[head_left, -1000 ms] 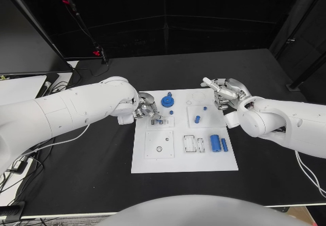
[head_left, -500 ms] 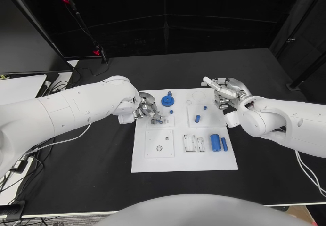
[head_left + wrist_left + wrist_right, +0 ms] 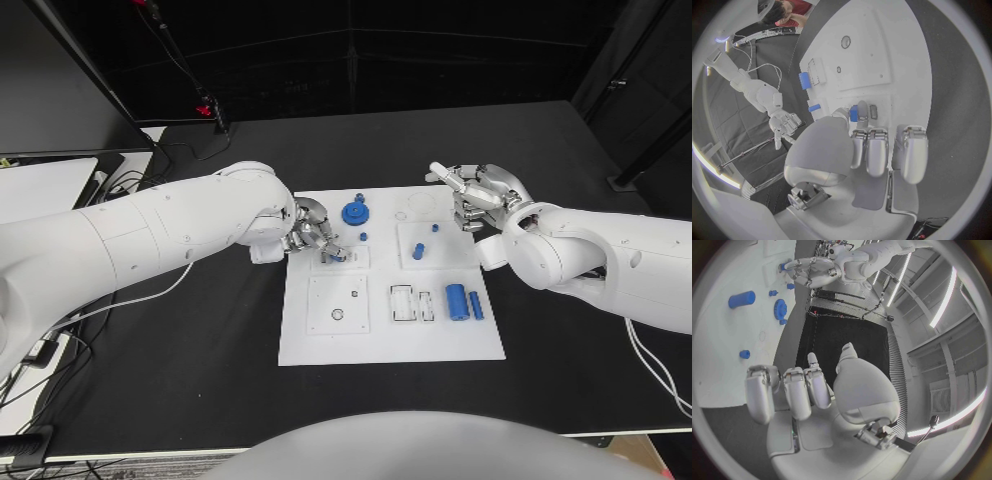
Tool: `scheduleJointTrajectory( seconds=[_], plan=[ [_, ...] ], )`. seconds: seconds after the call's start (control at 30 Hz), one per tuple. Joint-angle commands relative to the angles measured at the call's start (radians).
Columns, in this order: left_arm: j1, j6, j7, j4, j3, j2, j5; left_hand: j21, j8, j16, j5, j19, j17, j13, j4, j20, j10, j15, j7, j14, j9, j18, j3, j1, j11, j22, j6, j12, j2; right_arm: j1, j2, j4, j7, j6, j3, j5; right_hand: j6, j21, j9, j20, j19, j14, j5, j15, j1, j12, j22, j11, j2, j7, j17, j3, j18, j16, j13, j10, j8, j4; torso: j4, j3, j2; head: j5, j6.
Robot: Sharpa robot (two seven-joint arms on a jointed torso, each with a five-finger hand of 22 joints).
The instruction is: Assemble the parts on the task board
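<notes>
The white task board point(image 3: 389, 340) lies in the middle of the black table. My left hand point(image 3: 312, 238) is over the board's upper left plate and pinches a small blue part point(image 3: 854, 114) between thumb and a finger, low against the plate point(image 3: 335, 257). My right hand point(image 3: 480, 199) hovers at the board's far right corner, fingers apart and holding nothing. On the board are a blue gear point(image 3: 356, 214), a small blue peg point(image 3: 364, 237), a blue piece point(image 3: 418, 250), a blue cylinder point(image 3: 456, 300) and a blue bar point(image 3: 476, 307). The right wrist view shows the gear point(image 3: 780, 306) and a cylinder point(image 3: 741, 299).
A recessed plate with a round hole point(image 3: 338, 305) and a slotted frame point(image 3: 413, 305) occupy the board's near half. Cables point(image 3: 123, 183) and a pale board point(image 3: 36, 190) lie at the table's left edge. Black tabletop point(image 3: 173, 370) surrounds the board.
My left hand has shifted slightly over the upper left plate, still pinching the small blue part. The right hand has stayed where it was.
</notes>
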Motion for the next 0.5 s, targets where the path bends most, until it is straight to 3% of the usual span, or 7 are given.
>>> scheduleJointTrajectory(
  seconds=[0.03, 0.5],
  plan=[
    [0.000, 0.002, -0.004, -0.003, 0.001, 0.003, 0.005, 0.003, 0.000, 0.001, 0.004, 0.102, 0.263, 0.261, -0.063, 0.001, 0.113, 0.001, -0.019, 0.103, 0.002, -0.014, 0.079, 0.049, 0.000, 0.263, 0.025, -0.002, 0.047, 0.001, 0.000, 0.003, 0.011, 0.006, 0.000, -0.002, -0.004, -0.006, -0.001, 0.006, 0.029, 0.108, 0.003, 0.006, 0.000, -0.002, 0.230, 0.001, 0.006, 0.059, 0.263, -0.006, 0.002, 0.002, 0.154, -0.006, 0.004, 0.002, 0.0007, 0.0003, 0.000, 0.000, 0.000],
    [-0.002, -0.008, -0.003, -0.009, 0.001, 0.008, 0.004, 0.003, -0.003, 0.001, 0.005, 0.102, 0.263, 0.261, -0.063, 0.001, 0.113, 0.002, -0.019, 0.103, 0.005, -0.014, 0.087, 0.048, 0.000, 0.263, 0.024, -0.002, 0.047, 0.001, 0.002, 0.002, 0.010, 0.006, 0.000, -0.002, -0.004, -0.006, -0.001, 0.006, 0.029, 0.108, 0.003, 0.006, 0.000, -0.002, 0.230, 0.001, 0.006, 0.059, 0.263, -0.006, 0.002, 0.002, 0.154, -0.006, 0.004, 0.002, 0.0008, 0.0001, 0.000, -0.004, -0.003]
  ],
)
